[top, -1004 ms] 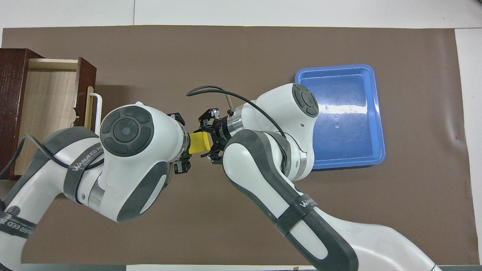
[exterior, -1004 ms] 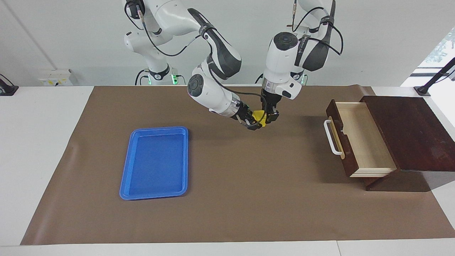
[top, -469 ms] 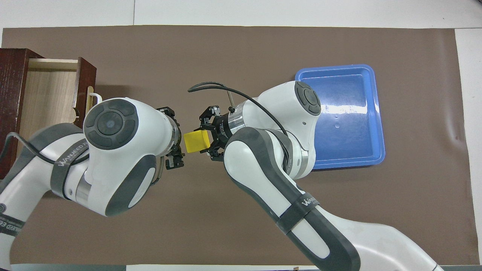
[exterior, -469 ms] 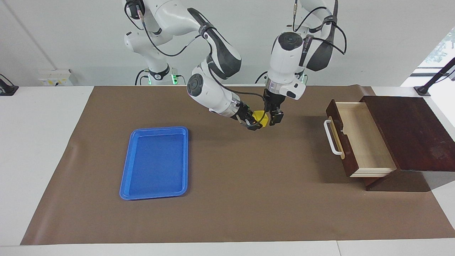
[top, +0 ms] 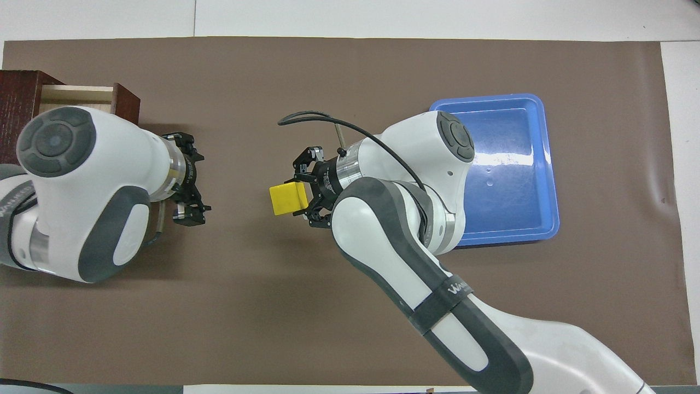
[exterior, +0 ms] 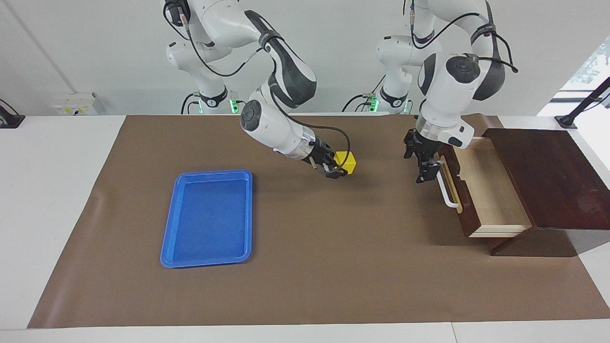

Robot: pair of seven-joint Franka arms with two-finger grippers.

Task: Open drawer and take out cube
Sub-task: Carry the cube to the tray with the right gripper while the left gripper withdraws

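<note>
In the facing view the right end effector (exterior: 339, 167) sits just above the middle of the frame, held in the air over the brown mat (exterior: 310, 267) that covers the desk (exterior: 57, 200), and its fingers are closed on the cube (exterior: 346, 162), a small bright-yellow block gripped at one side so that most of it juts out past the fingertips toward the right of the frame. In the overhead view the same right end effector (top: 305, 191) is at the centre of the frame with the cube (top: 287, 198) sticking out to the left of it. The left end effector (exterior: 425, 161) hangs at the right of centre in the facing view, just in front of the drawer (exterior: 481, 186), with its fingers parted and nothing between them; in the overhead view the left end effector (top: 188, 189) shows at the left of the frame, well apart from the cube. The drawer stands pulled out of the dark wooden box (exterior: 548, 181) at the right edge of the facing view, its light wood interior bare and its white handle (exterior: 445, 189) facing the frame's centre. The blue tray (exterior: 208, 217) lies flat on the mat at the lower left of the facing view.
</note>
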